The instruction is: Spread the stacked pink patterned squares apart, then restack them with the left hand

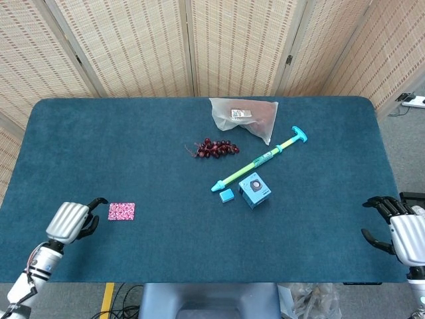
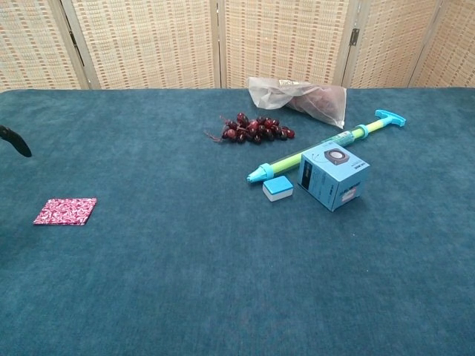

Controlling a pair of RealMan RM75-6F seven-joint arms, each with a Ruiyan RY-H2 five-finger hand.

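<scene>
The stack of pink patterned squares lies flat on the blue table near its front left; the chest view shows the stack as one neat pile. My left hand hovers just left of the stack, not touching it, with its dark fingers pointing toward the stack and nothing in them. In the chest view only one dark fingertip of that hand shows at the left edge. My right hand hangs off the table's right front edge, fingers spread and empty.
Mid-table lie a bunch of dark red grapes, a clear plastic bag, a green and blue pump, a blue box and a small blue block. The blue felt table ends close behind my left hand.
</scene>
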